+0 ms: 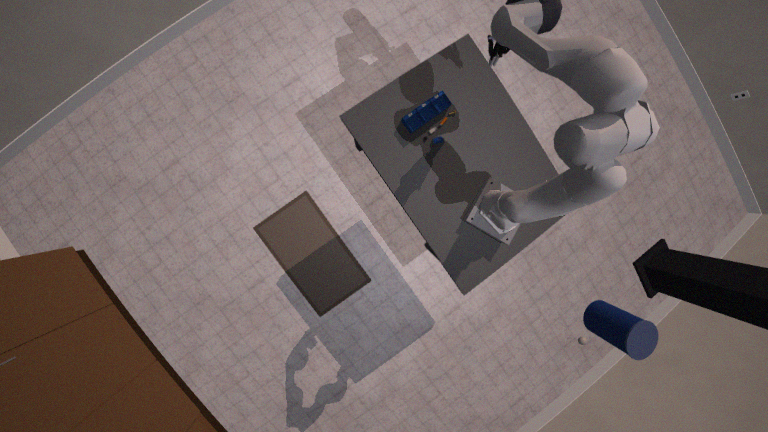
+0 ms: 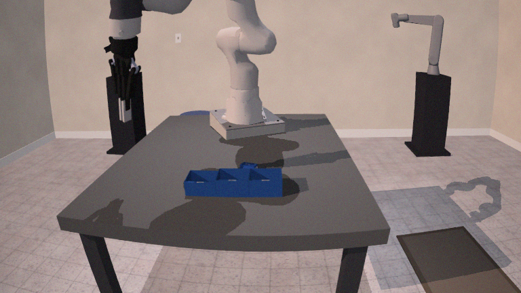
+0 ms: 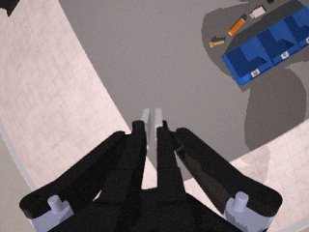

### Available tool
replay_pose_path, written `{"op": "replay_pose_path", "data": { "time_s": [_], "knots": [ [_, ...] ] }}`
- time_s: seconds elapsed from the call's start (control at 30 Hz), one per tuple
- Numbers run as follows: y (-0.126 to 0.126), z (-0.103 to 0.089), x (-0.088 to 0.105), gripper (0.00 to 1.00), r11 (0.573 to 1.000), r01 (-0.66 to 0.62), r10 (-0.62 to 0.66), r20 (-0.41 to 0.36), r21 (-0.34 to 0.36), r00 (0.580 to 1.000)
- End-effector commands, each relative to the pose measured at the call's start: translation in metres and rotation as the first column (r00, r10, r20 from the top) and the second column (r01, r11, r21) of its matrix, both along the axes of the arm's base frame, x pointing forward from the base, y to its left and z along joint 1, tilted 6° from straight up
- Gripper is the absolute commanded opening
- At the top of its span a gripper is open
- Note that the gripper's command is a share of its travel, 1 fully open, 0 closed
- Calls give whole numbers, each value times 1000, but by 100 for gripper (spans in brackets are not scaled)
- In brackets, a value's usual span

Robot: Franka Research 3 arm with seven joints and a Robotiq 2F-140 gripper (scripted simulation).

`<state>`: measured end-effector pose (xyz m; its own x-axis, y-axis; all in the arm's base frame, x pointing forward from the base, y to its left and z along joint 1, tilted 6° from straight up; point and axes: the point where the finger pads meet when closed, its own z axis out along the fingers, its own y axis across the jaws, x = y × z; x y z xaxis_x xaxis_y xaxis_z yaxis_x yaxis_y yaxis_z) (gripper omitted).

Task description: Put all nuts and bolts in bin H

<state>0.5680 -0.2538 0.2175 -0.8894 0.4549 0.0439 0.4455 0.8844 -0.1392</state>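
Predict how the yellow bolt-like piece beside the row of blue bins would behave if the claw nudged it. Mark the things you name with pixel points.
The yellow piece [image 1: 451, 113] [image 3: 216, 43] looks stiff, given its straight shank and metallic yellow color. It would probably swivel or roll in an arc, since one end looks wider than the shank. Lying low and flat, it seems unlikely to tip.
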Motion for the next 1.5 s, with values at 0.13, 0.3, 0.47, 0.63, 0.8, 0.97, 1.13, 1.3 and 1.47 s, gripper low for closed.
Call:
{"op": "replay_pose_path", "data": {
  "time_s": [0.13, 0.3, 0.47, 0.63, 0.8, 0.97, 1.13, 1.3, 1.47],
  "knots": [
    [7, 2, -1, 5, 983, -185, 185, -3, 22, 983],
    [16, 3, -2, 5, 957, -286, 287, -4, 36, 958],
    [24, 5, -3, 5, 932, -360, 361, -3, 45, 933],
    [32, 6, -5, 5, 900, -432, 433, -1, 53, 901],
    [32, 6, -5, 5, 865, -498, 498, 1, 61, 867],
    [41, 6, -6, 5, 823, -564, 565, 4, 68, 825],
    [49, 7, -8, 5, 776, -626, 628, 6, 75, 778],
    [57, 8, -10, 5, 727, -682, 683, 11, 81, 730],
    [65, 9, -12, 5, 673, -735, 737, 14, 86, 676]
  ]
}}
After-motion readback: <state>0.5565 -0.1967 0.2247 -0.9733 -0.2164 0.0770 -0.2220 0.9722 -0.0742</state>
